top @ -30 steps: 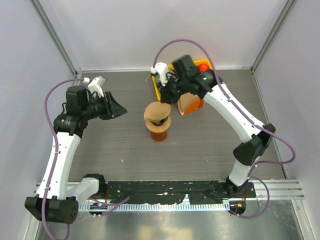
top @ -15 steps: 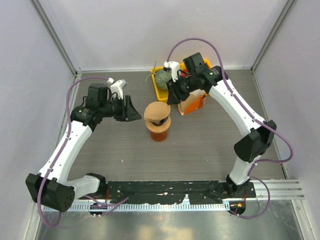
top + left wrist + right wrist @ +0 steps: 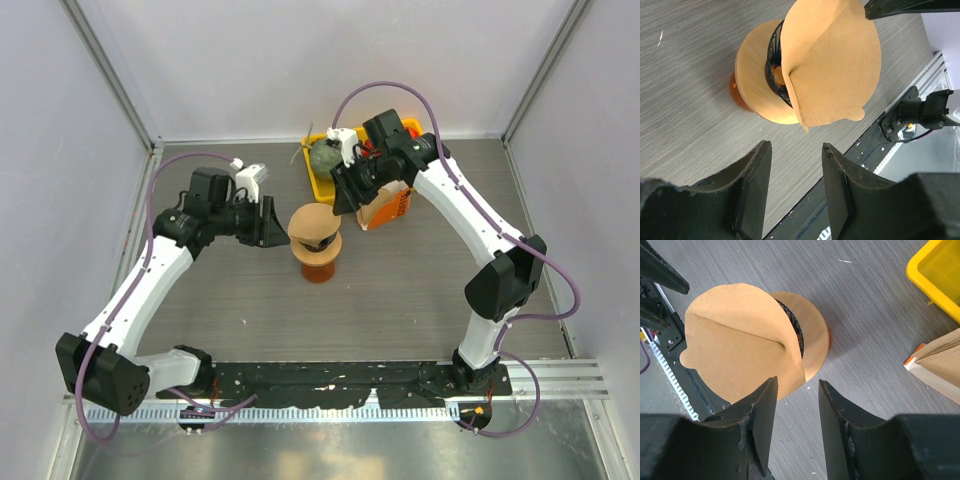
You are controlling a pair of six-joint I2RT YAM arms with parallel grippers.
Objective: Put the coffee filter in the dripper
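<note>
The tan coffee filter (image 3: 310, 219) lies folded and tilted on the mouth of the black ribbed dripper (image 3: 319, 243), with most of it sticking out. The dripper sits on the orange-brown stand (image 3: 320, 266). My left gripper (image 3: 274, 222) is open and empty just left of the dripper. My right gripper (image 3: 340, 199) is open and empty just behind and to the right of it. In the left wrist view the filter (image 3: 835, 60) covers the dripper (image 3: 774, 55) beyond my open gripper (image 3: 794, 149). In the right wrist view the filter (image 3: 735, 335) hides most of the dripper (image 3: 795, 330) ahead of my open gripper (image 3: 797, 385).
A yellow tray (image 3: 316, 186) holding a green object (image 3: 323, 156) stands at the back. An orange-and-white carton (image 3: 386, 208) stands in front of it, under my right arm. The tray (image 3: 940, 275) and carton (image 3: 940, 365) show in the right wrist view. Walls enclose the table on three sides.
My left gripper has moved right, close to the dripper. My right wrist has moved slightly to the right. The filter and dripper have not moved.
</note>
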